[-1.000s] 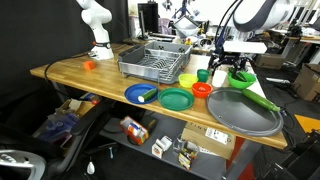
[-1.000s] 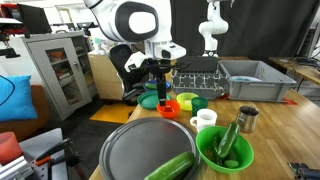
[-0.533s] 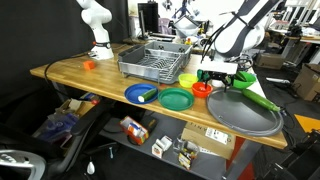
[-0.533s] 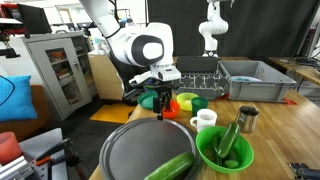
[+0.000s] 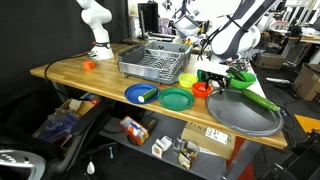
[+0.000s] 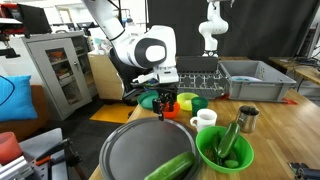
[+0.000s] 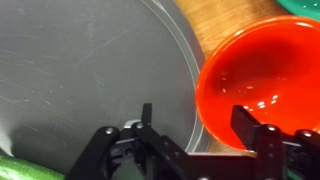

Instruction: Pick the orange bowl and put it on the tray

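Item, orange bowl [image 7: 265, 70]: on the tabletop [image 7: 225, 12], just beside the tray [image 7: 80, 60] rim, not yet lifted. Tool, claw [image 7: 195, 125]: spread wide, empty, poised above that rim. You should lower one finger inside the bowl's near wall, one outside, then pinch before lifting.

My wrist view is soft: the gripper [image 7: 195, 118] shows dark and blurred at close range, and the orange bowl [image 7: 262, 70] just ahead of it burns oversaturated, with a pale glare streak. The tray [image 7: 80, 60] under the hand has a dull sheen. I get even light in both exterior views; in an exterior view the space under the table [image 5: 70, 72] goes murky.
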Robot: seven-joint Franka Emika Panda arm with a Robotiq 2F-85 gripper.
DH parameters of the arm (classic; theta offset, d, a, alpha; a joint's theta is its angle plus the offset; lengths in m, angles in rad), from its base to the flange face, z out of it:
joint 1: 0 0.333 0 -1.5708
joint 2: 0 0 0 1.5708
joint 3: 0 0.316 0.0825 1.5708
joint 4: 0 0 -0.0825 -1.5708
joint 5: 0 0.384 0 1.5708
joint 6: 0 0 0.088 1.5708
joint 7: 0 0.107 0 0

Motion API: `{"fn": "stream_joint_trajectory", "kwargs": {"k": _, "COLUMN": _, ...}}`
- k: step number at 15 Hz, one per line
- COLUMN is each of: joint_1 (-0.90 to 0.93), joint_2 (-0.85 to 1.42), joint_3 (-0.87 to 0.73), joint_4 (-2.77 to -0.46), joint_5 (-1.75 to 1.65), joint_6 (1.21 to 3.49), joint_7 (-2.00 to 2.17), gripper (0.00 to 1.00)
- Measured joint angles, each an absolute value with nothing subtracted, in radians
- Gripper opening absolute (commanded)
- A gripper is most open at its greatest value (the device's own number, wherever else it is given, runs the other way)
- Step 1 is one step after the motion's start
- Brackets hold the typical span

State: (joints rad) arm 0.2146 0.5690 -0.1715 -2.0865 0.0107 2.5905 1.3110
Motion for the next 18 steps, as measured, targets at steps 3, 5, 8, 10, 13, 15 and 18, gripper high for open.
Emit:
{"fn": "stream_joint_trajectory", "kwargs": {"k": 3, "joint_1": 0.215, "joint_2": 0.573, "joint_3": -0.168, "joint_4": -2.083, "joint_5": 0.015, "joint_6": 2.59, "joint_7": 1.346, "gripper": 0.3}}
{"fn": "stream_joint_trajectory", "kwargs": {"k": 5, "joint_1": 0.215, "joint_2": 0.581, "joint_3": -0.167, "joint_4": -2.077, "joint_5": 0.015, "joint_6": 2.59, "joint_7": 1.364, "gripper": 0.16}}
{"fn": "stream_joint_trajectory", "kwargs": {"k": 8, "joint_1": 0.215, "joint_2": 0.589, "joint_3": -0.166, "joint_4": -2.067, "joint_5": 0.016, "joint_6": 2.59, "joint_7": 1.381, "gripper": 0.01}}
{"fn": "stream_joint_trajectory", "kwargs": {"k": 10, "joint_1": 0.215, "joint_2": 0.588, "joint_3": -0.164, "joint_4": -2.055, "joint_5": 0.016, "joint_6": 2.591, "joint_7": 1.388, "gripper": 0.01}}
{"fn": "stream_joint_trajectory", "kwargs": {"k": 13, "joint_1": 0.215, "joint_2": 0.585, "joint_3": -0.162, "joint_4": -2.042, "joint_5": 0.016, "joint_6": 2.587, "joint_7": 1.395, "gripper": 0.02}}
{"fn": "stream_joint_trajectory", "kwargs": {"k": 15, "joint_1": 0.215, "joint_2": 0.581, "joint_3": -0.162, "joint_4": -2.041, "joint_5": 0.015, "joint_6": 2.587, "joint_7": 1.397, "gripper": 0.02}}
{"fn": "stream_joint_trajectory", "kwargs": {"k": 18, "joint_1": 0.216, "joint_2": 0.571, "joint_3": -0.169, "joint_4": -2.043, "joint_5": 0.005, "joint_6": 2.579, "joint_7": 1.409, "gripper": 0.02}}
